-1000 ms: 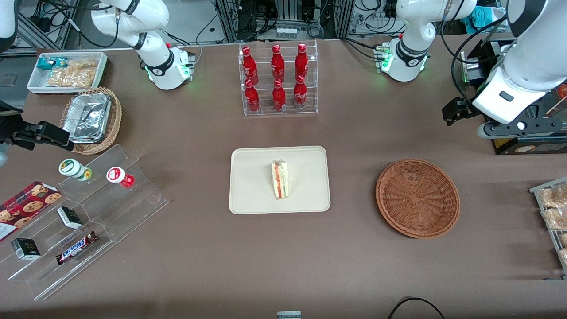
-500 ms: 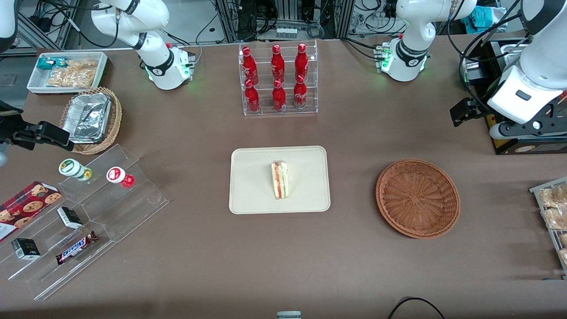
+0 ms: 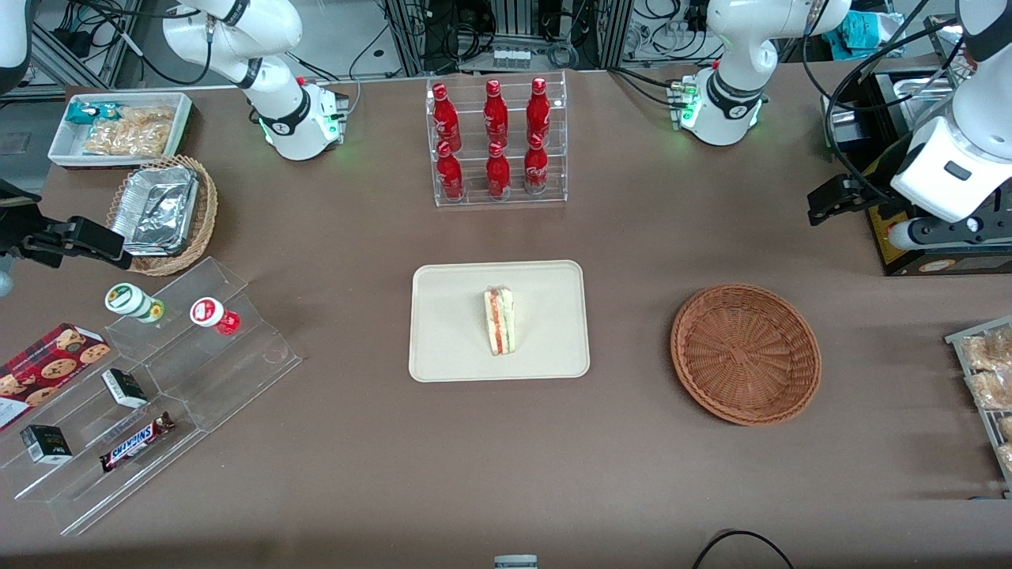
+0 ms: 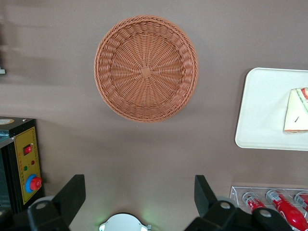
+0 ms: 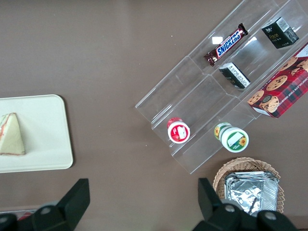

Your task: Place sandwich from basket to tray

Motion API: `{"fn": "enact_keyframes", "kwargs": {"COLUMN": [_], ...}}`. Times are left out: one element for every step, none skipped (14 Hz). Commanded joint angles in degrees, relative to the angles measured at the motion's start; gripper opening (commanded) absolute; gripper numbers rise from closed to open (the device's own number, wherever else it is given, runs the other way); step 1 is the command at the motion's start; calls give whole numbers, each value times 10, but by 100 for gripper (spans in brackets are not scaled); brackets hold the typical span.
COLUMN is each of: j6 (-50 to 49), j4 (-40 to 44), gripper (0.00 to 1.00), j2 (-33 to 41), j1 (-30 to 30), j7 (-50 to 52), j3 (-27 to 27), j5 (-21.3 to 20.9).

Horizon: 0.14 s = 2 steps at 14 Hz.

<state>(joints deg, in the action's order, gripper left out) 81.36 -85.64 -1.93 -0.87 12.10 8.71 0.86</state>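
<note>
**A:** What does the wrist camera add that the front one lacks?

**B:** It looks straight down into the basket (image 4: pixel 146 68), woven bottom bare, nothing in it. It also shows both fingers (image 4: pixel 72 192) of the gripper (image 4: pixel 139 195) spread wide with brown table and the white base of another arm between them. From the front the gripper (image 3: pixel 830 199) is a dark shape high up at the working arm's end, farther from the camera than the basket (image 3: pixel 745 354), next to a black control box (image 3: pixel 941 253).

**A:** And the sandwich?

**B:** The sandwich (image 3: pixel 499 320) lies near the middle of the tray (image 3: pixel 451 348), with bare tray all round it. The wrist view catches just its edge (image 4: pixel 297 111) and one end of the tray (image 4: pixel 262 110).

**A:** Room to move?

**B:** A broad strip of bare table separates tray and basket, which are well apart. The bottle rack (image 3: pixel 496 142) stands farther from the camera than the tray, with a gap between them.
</note>
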Motion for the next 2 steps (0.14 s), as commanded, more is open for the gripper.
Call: {"fn": "enact_keyframes", "kwargs": {"j6": [-2, -2], "j4": [9, 9], "gripper": [100, 100], "j2": [-1, -1], "j1": [-5, -5], "j7": [1, 1], "j3": [2, 2], "j5": [10, 10]}}
